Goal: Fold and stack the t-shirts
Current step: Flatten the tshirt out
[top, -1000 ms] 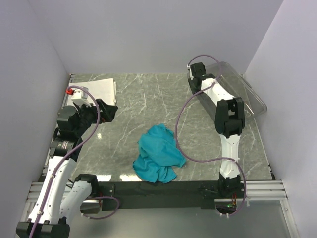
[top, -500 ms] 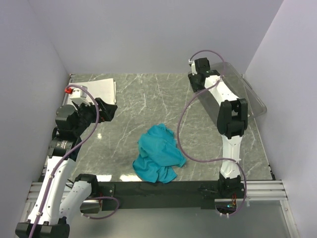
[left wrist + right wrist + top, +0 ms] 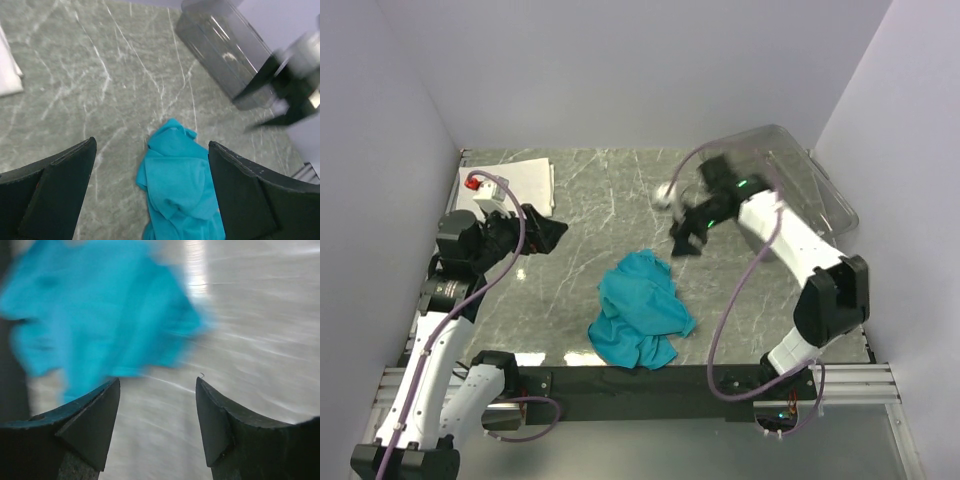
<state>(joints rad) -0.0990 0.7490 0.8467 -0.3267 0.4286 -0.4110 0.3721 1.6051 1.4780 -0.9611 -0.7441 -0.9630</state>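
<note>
The teal-blue t-shirt (image 3: 638,310) lies crumpled on the marble table near the front middle; it also shows in the left wrist view (image 3: 182,190) and, blurred, in the right wrist view (image 3: 95,310). The white t-shirt (image 3: 523,182) lies folded at the back left corner; its edge shows in the left wrist view (image 3: 7,70). My left gripper (image 3: 548,232) is open and empty, above the table left of the teal shirt. My right gripper (image 3: 682,240) is open and empty, blurred by motion, just behind and right of the teal shirt.
A clear plastic tray (image 3: 820,190) stands at the back right, also in the left wrist view (image 3: 220,50). A black rail (image 3: 640,380) runs along the table's front edge. Lilac walls close in the left, back and right.
My right arm has swung from the tray at the back right forward and left, rising toward the teal shirt. The left gripper has shifted slightly right. The shirts have not moved.
</note>
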